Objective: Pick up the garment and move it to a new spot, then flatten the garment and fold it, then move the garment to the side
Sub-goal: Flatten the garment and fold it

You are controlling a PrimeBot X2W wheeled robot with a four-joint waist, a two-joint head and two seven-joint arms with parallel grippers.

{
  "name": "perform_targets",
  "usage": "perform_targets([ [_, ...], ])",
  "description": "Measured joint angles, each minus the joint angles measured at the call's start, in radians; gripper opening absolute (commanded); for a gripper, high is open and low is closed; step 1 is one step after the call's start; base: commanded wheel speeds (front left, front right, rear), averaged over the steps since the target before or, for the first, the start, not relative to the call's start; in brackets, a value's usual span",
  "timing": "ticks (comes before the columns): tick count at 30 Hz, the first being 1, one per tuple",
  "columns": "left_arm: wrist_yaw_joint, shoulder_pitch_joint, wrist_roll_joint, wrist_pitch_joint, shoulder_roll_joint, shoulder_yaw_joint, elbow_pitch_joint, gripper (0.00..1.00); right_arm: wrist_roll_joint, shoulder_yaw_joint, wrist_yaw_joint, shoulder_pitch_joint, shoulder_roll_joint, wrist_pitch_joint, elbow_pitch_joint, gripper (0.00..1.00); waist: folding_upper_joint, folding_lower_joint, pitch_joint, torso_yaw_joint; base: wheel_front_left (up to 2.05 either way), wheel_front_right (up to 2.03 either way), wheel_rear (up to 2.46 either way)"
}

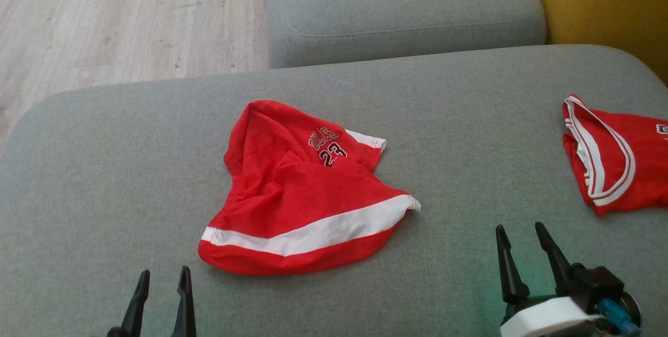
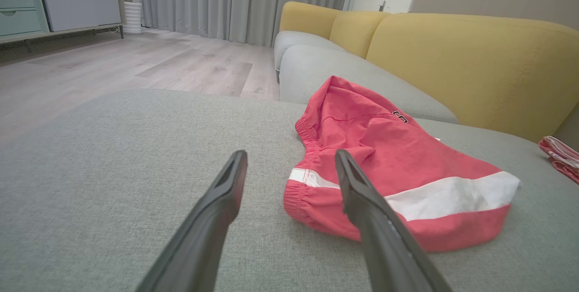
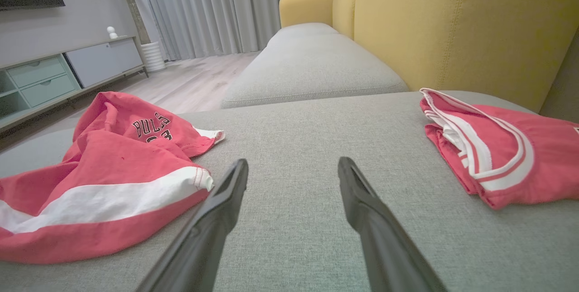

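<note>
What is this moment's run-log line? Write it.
phase: pre-pickup | red Bulls shorts: crumpled on grey cushion | left tool: open, empty | right tool: open, empty | red jersey: folded, far right

free: grey cushion (image 1: pixel 469 133) between shorts (image 1: pixel 297 196) and jersey (image 1: pixel 610 159) | blocked: yellow backrest (image 1: pixel 605 3) at right

garment (image 1: pixel 302 196): crumpled on grey cushion (image 1: pixel 104 170) | left tool (image 1: pixel 164 270), right tool (image 1: pixel 520 226): spread wide (both apart from it)

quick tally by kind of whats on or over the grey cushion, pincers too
red garments: 2, the crumpled red garment and the folded red garment
pincers: 2, the left pincer and the right pincer, both open and empty
total: 4
</note>
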Motion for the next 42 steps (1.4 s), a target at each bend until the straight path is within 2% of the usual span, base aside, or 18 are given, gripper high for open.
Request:
perform_targets([
  [9, 0.0, -0.003, -0.002, 0.0, 0.005, -0.006, -0.002, 1.0, 0.021, 0.006, 0.0, -0.011, 0.0, 0.0, -0.038, 1.0, 0.0, 0.0, 0.008, -0.006, 0.0, 0.0, 0.0],
  [14, 0.0, -0.033, -0.004, 0.0, 0.037, -0.037, 0.005, 1.0, 0.059, 0.045, 0.0, -0.054, 0.0, 0.0, -0.044, 1.0, 0.0, 0.0, 0.024, -0.005, 0.0, 0.0, 0.0],
  [17, 0.0, -0.082, -0.055, 0.017, 0.056, -0.075, 0.05, 1.0, 0.094, 0.123, 0.0, -0.104, -0.001, 0.02, 0.01, 1.0, 0.0, 0.0, 0.044, -0.006, 0.0, 0.0, 0.0],
  [24, 0.0, -0.251, -0.133, 0.134, 0.087, -0.125, 0.115, 1.0, 0.215, 0.258, 0.0, -0.306, -0.005, 0.205, 0.136, 1.0, 0.0, 0.0003, 0.114, -0.01, 0.0, 0.0, 0.0],
  [28, 0.0, -0.31, -0.16, 0.162, 0.101, -0.158, 0.143, 1.0, 0.267, 0.328, 0.0, -0.391, -0.005, 0.24, 0.212, 1.0, 0.0, 0.0003, 0.146, -0.009, 0.0, 0.0, 0.0],
  [33, 0.0, -0.32, -0.239, 0.202, 0.109, -0.213, 0.159, 1.0, 0.321, 0.35, 0.0, -0.411, -0.008, 0.263, 0.302, 1.0, 0.0, 0.0, 0.155, 0.001, 0.0, 0.0, 0.0],
  [38, 0.0, -0.319, -0.343, 0.227, 0.139, -0.259, 0.144, 1.0, 0.352, 0.376, 0.0, -0.411, -0.009, 0.272, 0.353, 1.0, 0.0, 0.0001, 0.163, 0.002, 0.0, 0.0, 0.0],
  [42, 0.0, -0.319, -0.386, 0.248, 0.171, -0.294, 0.132, 1.0, 0.37, 0.389, 0.0, -0.423, -0.009, 0.27, 0.378, 1.0, 0.0, 0.0, 0.174, 0.006, 0.0, 0.0, 0.0],
])
